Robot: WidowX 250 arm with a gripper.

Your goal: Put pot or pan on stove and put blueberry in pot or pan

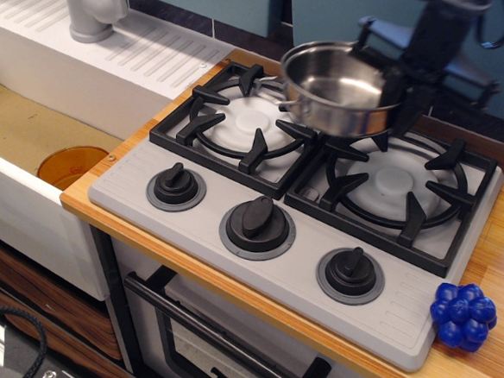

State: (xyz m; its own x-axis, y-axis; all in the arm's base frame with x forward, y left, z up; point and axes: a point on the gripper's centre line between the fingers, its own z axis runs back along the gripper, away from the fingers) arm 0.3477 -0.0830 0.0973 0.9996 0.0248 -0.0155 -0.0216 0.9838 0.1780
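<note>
A shiny steel pot (341,90) hangs in the air above the back of the stove (295,188), between the left and right burner grates. My gripper (404,80) is shut on the pot's right rim; it is dark and motion-blurred, so its fingers are hard to make out. The pot looks empty. A bright-blue blueberry (463,314) cluster lies on the wooden counter past the stove's front right corner, far from the gripper.
Three black knobs (257,222) line the stove front. A white sink (30,139) with an orange plate (72,166) in its basin lies to the left, with a grey faucet (92,3) behind. An oven door handle (224,343) runs below.
</note>
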